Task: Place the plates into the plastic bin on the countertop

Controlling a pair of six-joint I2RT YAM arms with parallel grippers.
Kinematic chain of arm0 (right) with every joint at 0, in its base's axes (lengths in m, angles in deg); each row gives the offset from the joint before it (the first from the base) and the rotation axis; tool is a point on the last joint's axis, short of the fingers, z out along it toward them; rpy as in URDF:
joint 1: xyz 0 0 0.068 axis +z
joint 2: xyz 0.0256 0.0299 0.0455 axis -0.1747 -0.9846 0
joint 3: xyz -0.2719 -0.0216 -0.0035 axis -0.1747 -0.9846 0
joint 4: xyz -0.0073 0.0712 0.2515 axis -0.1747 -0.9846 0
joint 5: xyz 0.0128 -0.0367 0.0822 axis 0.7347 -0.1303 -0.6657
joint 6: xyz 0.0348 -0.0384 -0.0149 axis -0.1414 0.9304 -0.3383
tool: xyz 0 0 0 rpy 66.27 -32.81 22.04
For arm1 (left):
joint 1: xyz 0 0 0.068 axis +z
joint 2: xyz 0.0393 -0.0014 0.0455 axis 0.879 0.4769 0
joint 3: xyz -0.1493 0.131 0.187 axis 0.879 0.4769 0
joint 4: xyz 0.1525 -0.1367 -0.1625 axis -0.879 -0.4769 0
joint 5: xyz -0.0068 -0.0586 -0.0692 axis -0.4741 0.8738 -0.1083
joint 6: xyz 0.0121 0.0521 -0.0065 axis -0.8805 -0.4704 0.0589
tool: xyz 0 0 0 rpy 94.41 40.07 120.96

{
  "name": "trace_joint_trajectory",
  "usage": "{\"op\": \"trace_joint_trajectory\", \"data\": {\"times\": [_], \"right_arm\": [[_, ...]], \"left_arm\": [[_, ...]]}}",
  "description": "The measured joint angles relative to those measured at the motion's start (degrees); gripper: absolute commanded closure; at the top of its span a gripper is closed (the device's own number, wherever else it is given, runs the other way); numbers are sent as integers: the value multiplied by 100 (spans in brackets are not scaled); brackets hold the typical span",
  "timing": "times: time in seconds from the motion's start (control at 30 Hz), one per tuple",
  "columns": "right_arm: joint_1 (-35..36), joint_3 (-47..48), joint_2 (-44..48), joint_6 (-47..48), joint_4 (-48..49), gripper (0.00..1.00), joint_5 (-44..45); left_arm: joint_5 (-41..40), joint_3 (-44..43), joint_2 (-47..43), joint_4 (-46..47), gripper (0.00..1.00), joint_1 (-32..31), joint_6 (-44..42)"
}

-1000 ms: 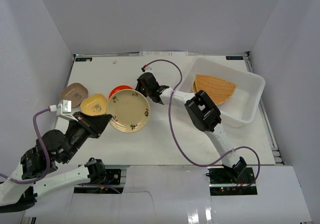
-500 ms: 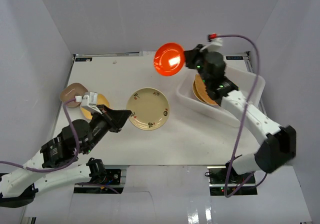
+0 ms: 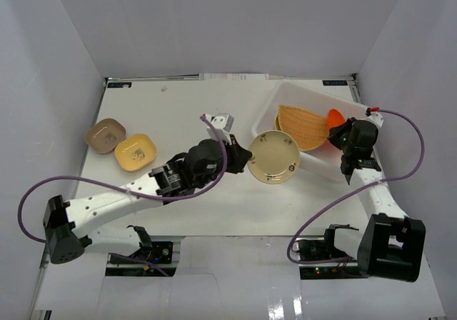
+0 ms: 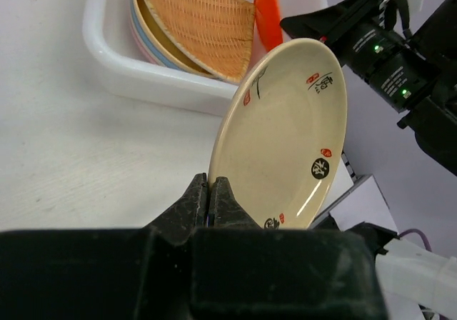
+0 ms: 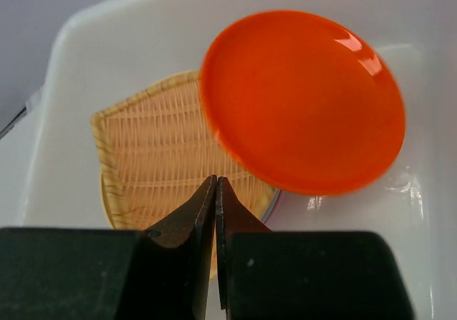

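Two more, the brown plate (image 3: 106,135) and the yellow plate (image 3: 135,151), lie on the tabletop (image 3: 171,106). My left tool (image 4: 212,191) pinches the cream plate (image 4: 285,134) beside the bin (image 4: 143,77); my right tool (image 5: 216,184) is close to the red-orange plate (image 5: 303,102) over it.

The white countertop (image 3: 171,113) lay flat inside a three-sided grey enclosure. A plain back wall (image 3: 228,20) rose from its far edge, and a left wall (image 3: 43,84) and a right wall (image 3: 421,84) stood along its sides. A grey rail (image 3: 386,191) ran along its right edge, and a small black label (image 3: 119,85) sat at its far left corner. Before its near edge lay a glossy white panel (image 3: 235,291) that caught faint glare. The light was soft and even.
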Motion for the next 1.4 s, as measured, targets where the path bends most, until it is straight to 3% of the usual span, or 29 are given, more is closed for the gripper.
{"op": "trace_joint_trajectory", "data": {"times": [0.2,0.5,0.63,0.77,0.83,1.1,1.2,1.3,1.4], "right_arm": [[-372,-50,-833,-234,321,92,-732],[-472,-175,-308,-199,393,87,-1056],[-498,254,74,9,4,64,-898],[-520,791,13,372,-232,54,-702],[-527,820,-87,503,-313,44,-643],[-435,1071,-1134,1121,-1353,39,-455],[-293,1362,-1434,1272,-1602,38,-308],[-164,1650,-1602,1366,-1812,33,-160],[-57,1961,-1829,1419,-1950,33,15]], "left_arm": [[887,-868,1335,516,100,710,44],[1816,-2251,3101,765,100,1250,269],[1982,-2660,3845,748,100,1362,334],[1886,-2964,4439,549,100,1436,308],[1801,-3230,4699,496,100,1456,304],[1335,-4245,5414,367,99,1502,-92],[1290,-4544,5764,299,87,1532,-199],[1333,-4725,6043,164,66,1585,-269],[1384,-4776,6144,42,35,1659,-326]]}}
